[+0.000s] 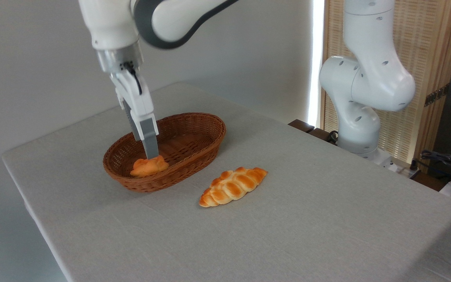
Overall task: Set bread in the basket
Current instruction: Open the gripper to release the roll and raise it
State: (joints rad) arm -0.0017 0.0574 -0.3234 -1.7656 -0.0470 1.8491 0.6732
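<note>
In the fixed camera view, I see the bun (pixel 149 166) lying inside the basket (pixel 206 129), at its near-left end, directly under the gripper (pixel 151 153); the fingers reach steeply down to the bun's top, and they are wide open, not clamping it, though only one finger shows clearly. The relation that governs my next move is vertical: the bun sits straight below the fingertips, its long axis running roughly left to right, while the braided loaf (pixel 233 187) lies on the table (pixel 327 219) just right of the basket. I read no brand, label or writing anywhere.
</note>
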